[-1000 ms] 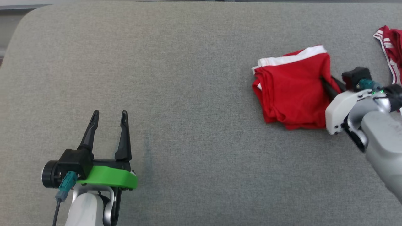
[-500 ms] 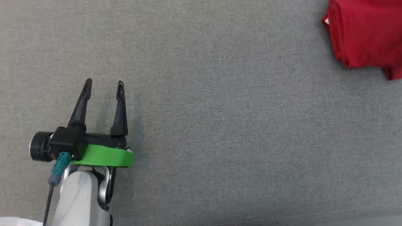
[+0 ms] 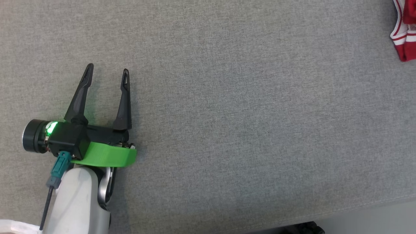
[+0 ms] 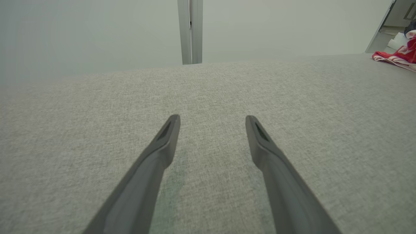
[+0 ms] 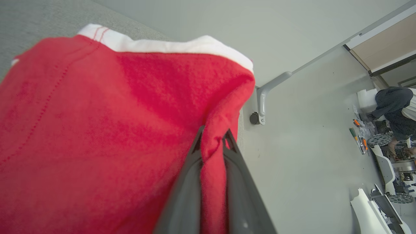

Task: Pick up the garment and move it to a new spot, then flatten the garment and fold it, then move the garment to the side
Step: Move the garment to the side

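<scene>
The grey cushion (image 3: 247, 123) is being viewed from steeply above, at moderate range, by the head camera. The same surface is being skimmed low and forward by the left wrist camera, along the fingers of the left gripper (image 4: 212, 117), with a striped red cloth (image 4: 395, 58) at the far right being shared with the head view's upper right corner. The right wrist camera is being held very close against the red garment (image 5: 97, 130), with the room being glimpsed past its edge.

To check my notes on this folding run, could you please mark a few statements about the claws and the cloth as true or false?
1. The left claw is open and empty. True.
2. The right claw is shut on the red fabric garment with a white band. True.
3. The left claw is above a wooden table. False: beneath it is a grey woven fabric surface.
4. A blue towel lies at the head view's upper right edge. False: a red cloth with white stripes lies there.
</scene>
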Robot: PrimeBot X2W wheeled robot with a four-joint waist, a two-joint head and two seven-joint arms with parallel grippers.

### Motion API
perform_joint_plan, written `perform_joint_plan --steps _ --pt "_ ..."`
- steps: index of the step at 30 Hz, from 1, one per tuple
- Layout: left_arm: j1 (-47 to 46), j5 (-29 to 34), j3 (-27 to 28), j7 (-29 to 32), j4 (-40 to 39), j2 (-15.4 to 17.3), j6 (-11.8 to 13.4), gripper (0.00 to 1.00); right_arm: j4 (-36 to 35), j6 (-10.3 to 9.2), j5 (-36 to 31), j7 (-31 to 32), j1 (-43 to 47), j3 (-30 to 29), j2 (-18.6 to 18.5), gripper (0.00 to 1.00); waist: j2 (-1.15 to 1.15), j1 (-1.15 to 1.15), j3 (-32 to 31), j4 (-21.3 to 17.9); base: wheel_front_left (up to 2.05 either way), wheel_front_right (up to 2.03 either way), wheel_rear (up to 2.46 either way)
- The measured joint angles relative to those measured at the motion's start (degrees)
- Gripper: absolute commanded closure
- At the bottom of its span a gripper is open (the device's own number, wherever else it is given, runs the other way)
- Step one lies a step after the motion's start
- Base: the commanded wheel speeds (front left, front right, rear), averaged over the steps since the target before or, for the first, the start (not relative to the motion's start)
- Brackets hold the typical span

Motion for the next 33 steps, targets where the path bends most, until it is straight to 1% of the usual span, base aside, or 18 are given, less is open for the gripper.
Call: perform_joint_plan --steps 2,3,4,8,13,18,22,24,26,29,33 --pt "-0.1 0.0 -0.2 0.0 -0.5 0.0 0.0 0.0 2.0 0.0 0.4 0.3 -0.5 0.9 0.0 1.0 0.0 0.0 0.3 0.4 0.0 0.0 0.0" --pt "-0.1 0.0 -0.1 0.0 -0.7 0.0 0.0 0.0 2.7 0.0 0.0 -0.3 -0.9 1.5 0.0 0.79 0.0 0.0 0.3 0.7 0.0 0.0 0.0" --pt "-0.1 0.0 -0.1 0.0 -0.9 0.0 0.0 0.0 3.4 0.0 -0.4 -1.2 -1.3 1.8 0.1 0.0 0.0 0.0 0.3 1.0 0.0 0.0 0.0" --pt "-0.1 0.0 0.0 0.0 -1.3 -0.1 0.0 0.0 7.5 0.0 -2.8 -4.8 -3.8 2.4 1.2 0.0 0.0 0.0 0.3 1.6 0.0 0.0 0.0" --pt "0.2 -0.2 0.4 0.0 -0.7 -0.3 0.3 0.0 11.4 0.0 -5.7 -9.4 -6.1 2.6 3.9 0.0 0.0 0.0 -0.6 1.6 0.0 0.0 0.0" --pt "1.2 -1.2 1.2 0.0 0.3 -0.5 0.5 0.0 12.4 0.0 -5.8 -12.5 -6.4 1.6 7.5 0.0 0.0 0.0 -2.9 1.5 0.0 0.0 0.0" --pt "2.9 -1.8 2.4 0.0 1.1 -0.7 0.5 0.0 11.5 0.0 -5.4 -13.3 -4.7 -1.1 10.3 0.0 0.0 -0.01 -5.8 1.6 0.0 0.0 0.0" --pt "3.9 -1.9 3.0 0.0 1.6 -0.7 0.5 0.0 8.8 0.0 -6.1 -13.4 -3.1 -3.3 11.6 0.0 0.0 -0.01 -7.4 1.7 0.0 0.0 0.0" --pt "5.0 -2.1 3.8 0.0 2.0 -0.7 0.6 0.0 5.7 0.0 -7.1 -13.4 -0.7 -7.0 13.0 0.0 0.0 -0.01 -9.1 1.8 0.0 0.0 0.0" --pt "6.7 -2.3 4.6 0.0 2.3 -0.8 0.6 0.0 1.5 0.0 -9.4 -13.4 5.2 -12.6 15.3 0.0 0.0 -0.01 -11.7 1.9 0.0 0.0 0.0" --pt "9.1 -2.5 5.8 0.0 2.8 -0.9 0.6 0.0 -4.5 0.0 -13.4 -13.4 14.2 -21.0 19.5 0.0 0.0 -0.01 -15.4 2.2 0.0 0.0 0.0"
